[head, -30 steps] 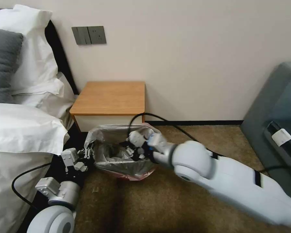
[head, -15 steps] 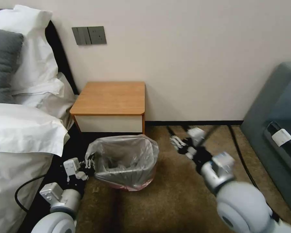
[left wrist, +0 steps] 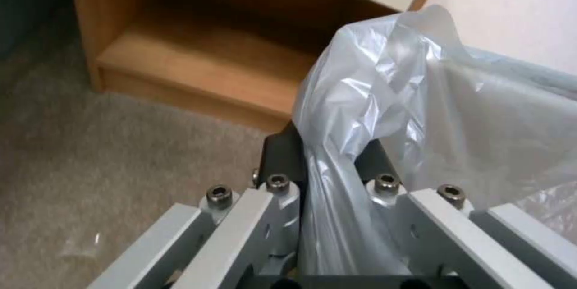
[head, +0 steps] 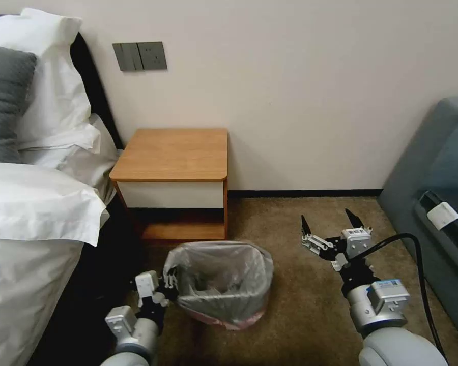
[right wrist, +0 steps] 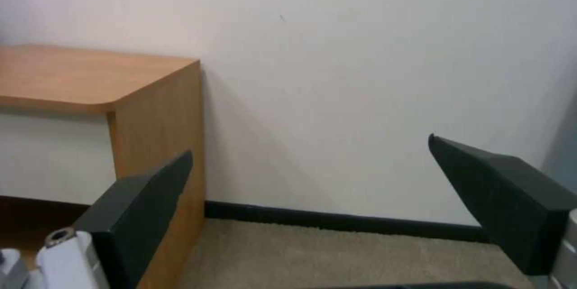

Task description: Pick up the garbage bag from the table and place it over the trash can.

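The garbage bag [head: 239,267] is stretched over the trash can [head: 208,290], which stands on the carpet in front of the table [head: 173,152]. A pinkish edge of the bag hangs low around the can's base. My left gripper [head: 168,287] is at the can's left rim, shut on a fold of the bag [left wrist: 385,99]; the plastic runs between its dark fingers [left wrist: 282,156]. My right gripper [head: 331,223] hovers open over the carpet to the right of the can, holding nothing. In the right wrist view its fingers [right wrist: 144,199] stand wide apart, facing the wall.
A bed with white bedding [head: 30,203] lies along the left. A grey sofa [head: 432,193] stands at the right. The table's low shelf [left wrist: 198,63] is just behind the can. A black cable [head: 412,244] loops from my right wrist. Open carpet [head: 290,315] lies between can and right arm.
My right gripper has left the bag's inside and swung back right, now open. The can with its bag has slid toward me and rightward, away from the table, with the left gripper still on it.
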{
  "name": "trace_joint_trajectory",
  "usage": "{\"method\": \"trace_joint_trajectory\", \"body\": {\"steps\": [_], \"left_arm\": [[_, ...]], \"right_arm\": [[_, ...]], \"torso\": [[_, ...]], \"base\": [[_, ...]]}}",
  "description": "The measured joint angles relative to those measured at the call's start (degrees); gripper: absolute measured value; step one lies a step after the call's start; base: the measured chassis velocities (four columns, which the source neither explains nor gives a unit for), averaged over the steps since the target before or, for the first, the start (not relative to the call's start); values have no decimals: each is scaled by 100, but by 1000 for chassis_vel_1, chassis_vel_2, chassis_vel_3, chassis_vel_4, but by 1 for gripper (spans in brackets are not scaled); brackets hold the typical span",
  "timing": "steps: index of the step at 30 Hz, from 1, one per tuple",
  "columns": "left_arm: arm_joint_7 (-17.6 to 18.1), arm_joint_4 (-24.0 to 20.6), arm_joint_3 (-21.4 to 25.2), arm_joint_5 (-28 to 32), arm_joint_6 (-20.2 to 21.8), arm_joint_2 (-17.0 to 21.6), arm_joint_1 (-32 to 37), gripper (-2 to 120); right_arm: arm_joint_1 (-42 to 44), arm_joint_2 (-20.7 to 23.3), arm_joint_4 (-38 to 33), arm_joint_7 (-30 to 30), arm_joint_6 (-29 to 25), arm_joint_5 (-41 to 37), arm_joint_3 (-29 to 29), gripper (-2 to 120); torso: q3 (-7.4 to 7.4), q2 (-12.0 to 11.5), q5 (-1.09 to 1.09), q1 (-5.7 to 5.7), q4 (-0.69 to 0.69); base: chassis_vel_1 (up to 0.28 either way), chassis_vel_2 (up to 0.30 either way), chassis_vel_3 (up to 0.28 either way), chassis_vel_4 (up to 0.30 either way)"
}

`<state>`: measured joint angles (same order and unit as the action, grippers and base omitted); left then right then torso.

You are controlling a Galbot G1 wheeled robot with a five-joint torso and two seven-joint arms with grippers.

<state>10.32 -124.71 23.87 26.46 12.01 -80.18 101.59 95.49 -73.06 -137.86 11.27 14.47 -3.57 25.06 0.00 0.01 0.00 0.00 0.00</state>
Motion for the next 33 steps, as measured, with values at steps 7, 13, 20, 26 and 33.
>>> {"method": "trace_joint_trajectory", "body": {"steps": [7,13,20,26,33], "left_arm": [[52,121,-117,-208,-65,-13,36,9],[147,285,-158,-347,-135,-43,-17,9],[158,367,-176,-404,-117,-31,-44,9],[228,445,-203,-397,-83,-18,-85,9],[435,519,-229,-463,-23,-25,-116,16]], "right_arm": [[-35,3,37,35,-5,-29,-104,100],[-82,0,39,158,12,-52,-249,100],[-117,-2,48,187,26,-101,-284,100],[-180,-35,36,280,76,-128,-381,100],[-278,-3,38,364,142,-198,-442,100]], "torso": [[0,0,0,0,0],[0,0,0,0,0],[0,0,0,0,0],[0,-1,0,0,0],[0,-1,0,0,0]], "base": [[0,0,0,0],[0,0,0,0],[0,0,0,0],[0,0,0,0],[0,0,0,0]]}}
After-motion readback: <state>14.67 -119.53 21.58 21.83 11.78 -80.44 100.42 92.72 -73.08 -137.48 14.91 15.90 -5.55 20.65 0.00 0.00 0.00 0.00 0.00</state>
